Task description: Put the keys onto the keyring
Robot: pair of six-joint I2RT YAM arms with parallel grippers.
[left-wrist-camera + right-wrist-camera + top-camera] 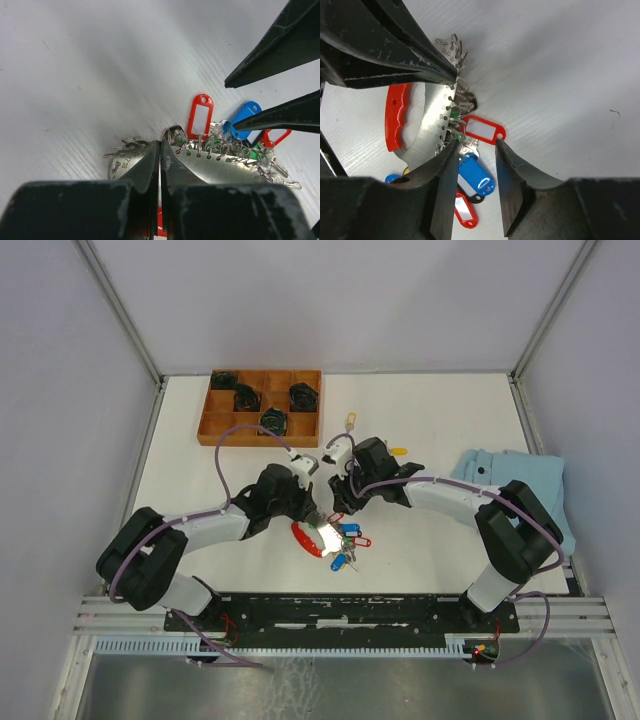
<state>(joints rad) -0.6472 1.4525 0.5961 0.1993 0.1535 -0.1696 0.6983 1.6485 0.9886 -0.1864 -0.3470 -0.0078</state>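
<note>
- Clearly the job is only partly done: the keyring [330,538] lies on the table [450,410] just below the centre of the top view, and it already carries many tags in red, blue and green.
- Well apart from it, above centre in that view, a key with a yellow tag [350,421] lies loose, and a second yellow tag [399,451] sits a little lower and to the right. We judge both have yet to be threaded on.
- Our left fingers [148,167] are pressed together at the edge of the grey metal band [225,167], low in the left wrist view. We cannot tell whether they actually pinch the band or merely touch it.
- Our right fingers [445,175] stand apart and hold nothing, and a red tag [482,129] lies between their tips, with a blue tag [476,177] just below it.
- To our eye this looks like steadying or opening the ring, not adding a key.
- As for the surface, it is plain white and matt, with a faint grain.
- At upper left stands a brown compartment tray [205,430] holding dark objects, and a pale blue cloth [520,480] lies at the right edge.
- Grey walls [330,300] with metal corner posts close the space in on three sides.
</note>
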